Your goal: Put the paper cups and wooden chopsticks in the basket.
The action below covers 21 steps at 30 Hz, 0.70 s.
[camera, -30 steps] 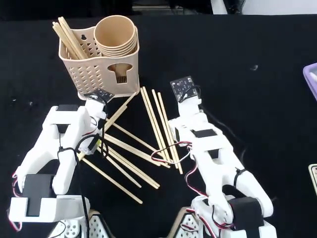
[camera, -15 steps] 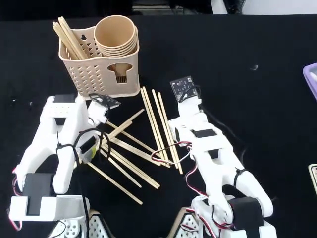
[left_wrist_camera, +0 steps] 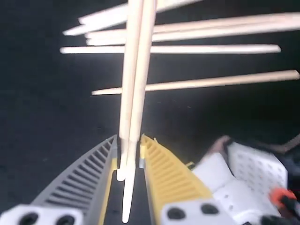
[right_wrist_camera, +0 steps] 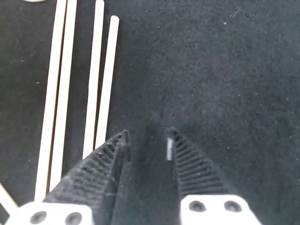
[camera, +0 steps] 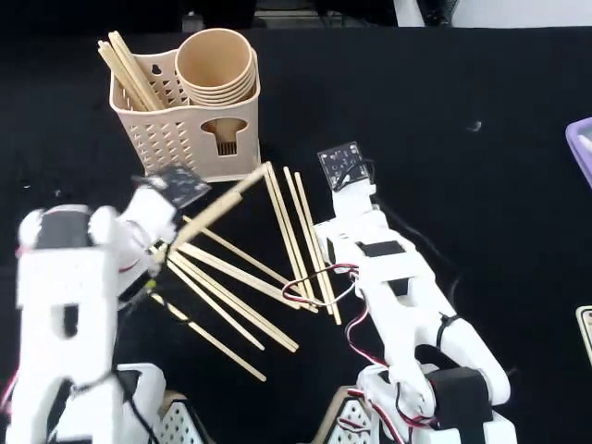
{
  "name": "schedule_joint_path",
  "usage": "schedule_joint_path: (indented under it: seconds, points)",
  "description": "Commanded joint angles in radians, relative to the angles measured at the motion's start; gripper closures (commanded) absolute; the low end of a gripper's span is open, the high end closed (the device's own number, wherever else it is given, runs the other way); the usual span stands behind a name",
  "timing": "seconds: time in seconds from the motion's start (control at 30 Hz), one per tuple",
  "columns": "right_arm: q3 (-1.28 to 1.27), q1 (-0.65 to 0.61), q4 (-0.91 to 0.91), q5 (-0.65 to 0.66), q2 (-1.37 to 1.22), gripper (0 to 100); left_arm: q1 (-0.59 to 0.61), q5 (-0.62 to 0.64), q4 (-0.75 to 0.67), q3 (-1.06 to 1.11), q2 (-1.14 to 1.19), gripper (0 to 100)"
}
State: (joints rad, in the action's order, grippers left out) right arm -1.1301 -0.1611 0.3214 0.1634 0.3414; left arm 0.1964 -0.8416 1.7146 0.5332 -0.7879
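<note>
A pair of wooden chopsticks [left_wrist_camera: 135,70] is pinched between the narrowly set fingers of the left gripper [left_wrist_camera: 127,140], lifted above the black table [camera: 462,231]. In the high view the pair slants toward 2 o'clock, its far tip near the basket [camera: 185,139] at the basket's 5 o'clock. The left arm [camera: 65,277] stands raised and folded at the table's 8 o'clock. The basket, at 11 o'clock, holds stacked paper cups [camera: 215,60] and more chopsticks [camera: 129,74]. Loose chopsticks [camera: 264,326] lie fanned at its 6 o'clock. The right arm [camera: 398,296] stretches low toward 11 o'clock. The right gripper [right_wrist_camera: 146,136] is slightly parted with nothing in it, beside four parallel chopsticks [right_wrist_camera: 93,93]
</note>
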Motion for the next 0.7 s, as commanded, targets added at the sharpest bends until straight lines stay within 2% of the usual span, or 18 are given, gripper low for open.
schedule_joint_path:
  seconds: [0.0, 0.07, 0.13, 0.27, 0.4, 0.67]
  points:
    - [0.041, 0.017, -0.023, 0.009, -0.005, 96.5, 0.073, -0.006, 0.008, -0.111, -0.149, 97]
    - [0.041, 0.017, -0.023, 0.012, -0.005, 98.5, 0.102, 0.012, 0.006, -0.165, -0.196, 97]
    - [0.041, 0.017, -0.023, 0.012, -0.005, 97.3, 0.113, 0.089, -0.02, -0.236, -0.227, 97]
    - [0.041, 0.017, -0.023, 0.012, -0.005, 97.3, 0.113, 0.368, -0.201, -0.311, -0.284, 97]
    - [0.038, 0.017, -0.023, 0.012, -0.005, 97.3, 0.107, 0.669, -0.437, -0.268, -0.313, 97]
    - [0.038, 0.017, -0.023, 0.012, -0.005, 97.2, 0.102, 1.086, -1.062, -0.012, -0.315, 97]
